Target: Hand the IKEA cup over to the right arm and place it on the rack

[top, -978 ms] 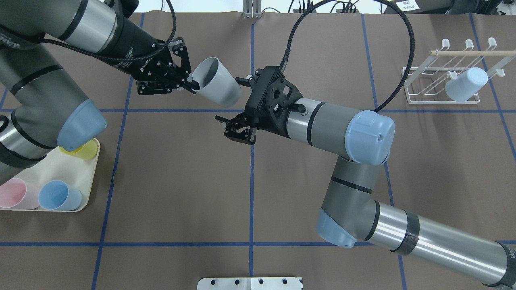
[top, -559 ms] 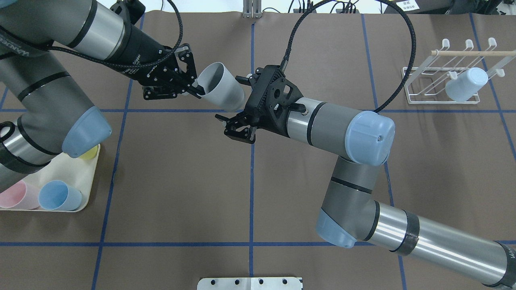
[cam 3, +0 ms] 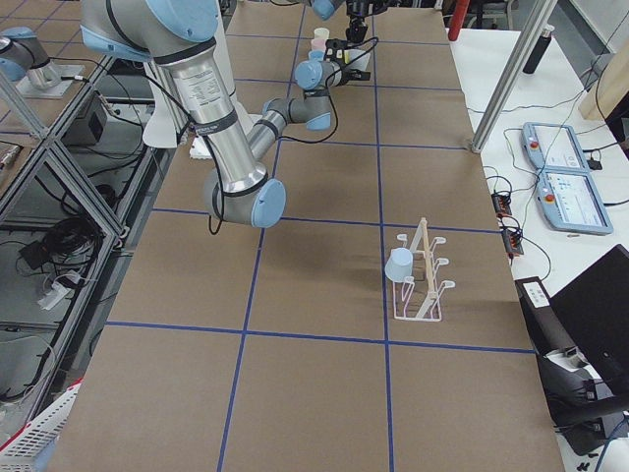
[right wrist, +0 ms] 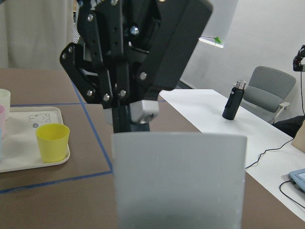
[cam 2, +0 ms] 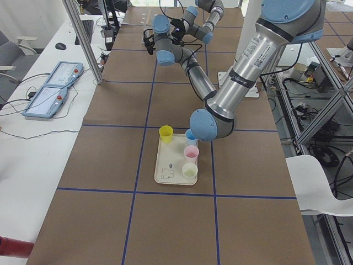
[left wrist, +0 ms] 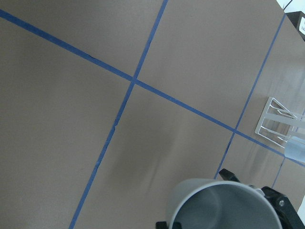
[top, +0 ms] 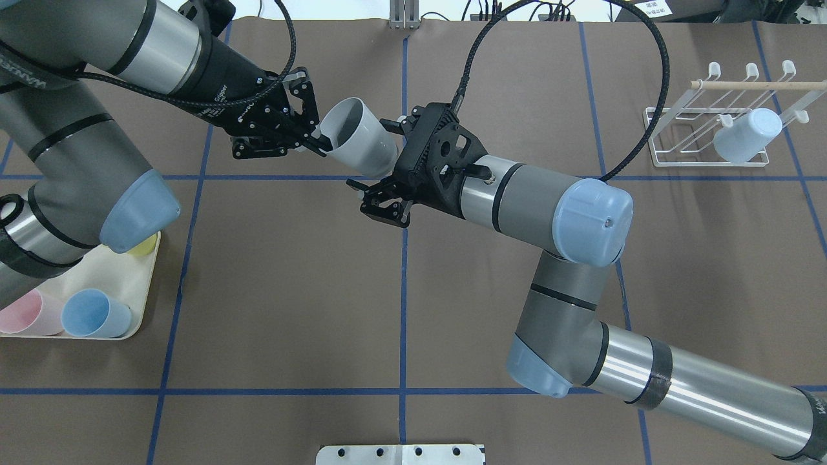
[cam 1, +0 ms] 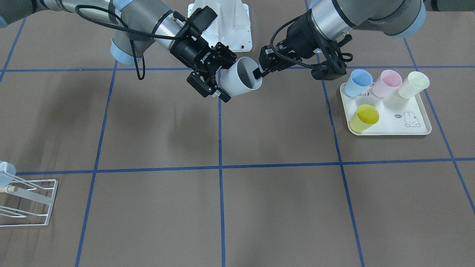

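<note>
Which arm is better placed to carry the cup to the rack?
Right. The right gripper, open, straddles the base of the grey cup; the rack stands on its side; the left gripper pinches the rim.

The right gripper (cam 1: 229, 78) reads ROBOTIQ; the left gripper (top: 320, 138) shows "Gripper".

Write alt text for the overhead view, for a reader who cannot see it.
Above a brown table, the left gripper pinches the rim of a grey cup, whose base sits between the fingers of the open right gripper. A rack at right holds a blue cup; a tray of cups lies lower left.
</note>
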Controlling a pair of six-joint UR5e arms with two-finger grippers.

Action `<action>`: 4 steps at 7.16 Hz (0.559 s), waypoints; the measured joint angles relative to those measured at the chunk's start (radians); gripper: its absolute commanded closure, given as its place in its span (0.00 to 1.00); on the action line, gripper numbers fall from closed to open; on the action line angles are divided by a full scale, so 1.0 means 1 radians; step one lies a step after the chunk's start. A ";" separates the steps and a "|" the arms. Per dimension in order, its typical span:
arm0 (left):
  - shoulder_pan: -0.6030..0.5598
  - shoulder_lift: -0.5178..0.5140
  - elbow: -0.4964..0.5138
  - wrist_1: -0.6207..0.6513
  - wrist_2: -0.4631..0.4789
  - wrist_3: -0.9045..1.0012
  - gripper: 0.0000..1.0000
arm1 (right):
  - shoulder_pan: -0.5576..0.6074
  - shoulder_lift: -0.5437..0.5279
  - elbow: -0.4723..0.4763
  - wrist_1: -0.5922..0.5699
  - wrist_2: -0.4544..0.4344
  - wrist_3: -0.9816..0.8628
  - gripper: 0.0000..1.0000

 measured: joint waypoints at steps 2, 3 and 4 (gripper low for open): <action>0.001 0.000 0.001 0.000 0.000 0.001 1.00 | 0.000 0.000 0.001 0.000 -0.001 -0.002 0.14; 0.001 0.000 0.003 0.000 0.000 0.001 1.00 | 0.000 0.000 0.001 0.000 -0.003 -0.005 0.18; 0.001 0.000 0.003 0.000 0.000 0.001 1.00 | 0.000 -0.001 0.001 0.000 -0.007 -0.008 0.19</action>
